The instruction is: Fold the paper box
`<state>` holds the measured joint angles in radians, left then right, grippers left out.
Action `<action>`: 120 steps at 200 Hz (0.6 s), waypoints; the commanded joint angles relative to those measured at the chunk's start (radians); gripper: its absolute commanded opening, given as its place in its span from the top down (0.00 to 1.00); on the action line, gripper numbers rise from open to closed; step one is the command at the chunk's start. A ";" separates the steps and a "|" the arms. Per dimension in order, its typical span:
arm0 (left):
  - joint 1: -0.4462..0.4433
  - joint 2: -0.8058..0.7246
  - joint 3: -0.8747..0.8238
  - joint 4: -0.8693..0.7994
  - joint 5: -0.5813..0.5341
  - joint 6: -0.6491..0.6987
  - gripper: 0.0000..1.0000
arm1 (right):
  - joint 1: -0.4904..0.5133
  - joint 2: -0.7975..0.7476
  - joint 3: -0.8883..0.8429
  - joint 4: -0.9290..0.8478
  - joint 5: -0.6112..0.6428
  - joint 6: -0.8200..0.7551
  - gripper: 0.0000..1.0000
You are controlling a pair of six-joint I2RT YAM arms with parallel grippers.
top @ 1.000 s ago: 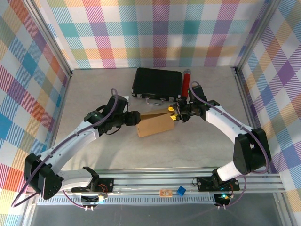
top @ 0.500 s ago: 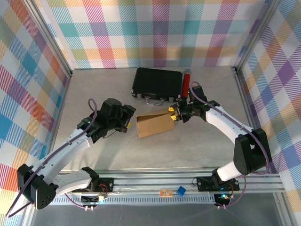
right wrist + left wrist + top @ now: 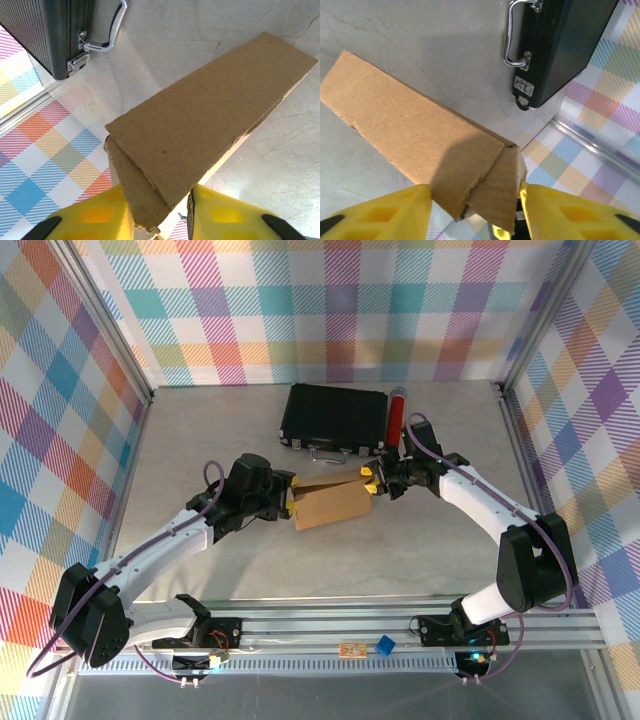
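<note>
The plain brown corrugated paper box (image 3: 332, 506) is in the middle of the grey desk (image 3: 220, 430), a flat, long shape that reaches from one claw to the other. The right claw (image 3: 157, 200) is clamped on its right end, where two layers of cardboard lie one on the other. The left claw (image 3: 475, 197) has its yellow fingers on both sides of the left end, where a loose flap with a rough edge is bent inward. We cannot tell if these fingers already press or only stand close.

We think the danger is at this left end. If the fingers catch only the flap, the cardboard can crush or tear. If both arms pull in opposite directions, the box may slip out of the right claw or bend in the wrong line. Just behind the box is the black hard case with the metal handle (image 3: 333, 415), with a red cylinder (image 3: 396, 412) beside it. A push toward the back could bring the box against them.

We can read no brand, label or writing on the box or the case.
</note>
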<state>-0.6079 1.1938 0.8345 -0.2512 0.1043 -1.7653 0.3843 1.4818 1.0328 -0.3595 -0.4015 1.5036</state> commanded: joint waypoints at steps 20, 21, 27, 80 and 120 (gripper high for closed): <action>0.000 -0.018 -0.047 0.040 0.020 -0.019 0.54 | -0.001 0.000 -0.033 -0.070 0.038 -0.014 0.72; 0.000 -0.018 -0.048 0.040 0.022 -0.019 0.54 | -0.001 0.000 -0.033 -0.071 0.038 -0.014 0.72; 0.000 -0.013 -0.052 0.047 0.028 -0.018 0.54 | -0.002 -0.002 -0.033 -0.071 0.039 -0.014 0.72; 0.000 -0.009 -0.079 0.039 0.037 0.009 0.85 | -0.001 -0.008 -0.033 -0.091 0.043 -0.020 0.72; 0.000 -0.002 -0.075 0.017 0.052 0.040 0.87 | -0.001 -0.010 -0.035 -0.110 0.043 -0.036 0.71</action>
<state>-0.6083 1.1893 0.7803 -0.2253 0.1310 -1.7527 0.3851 1.4704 1.0275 -0.3748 -0.3946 1.5024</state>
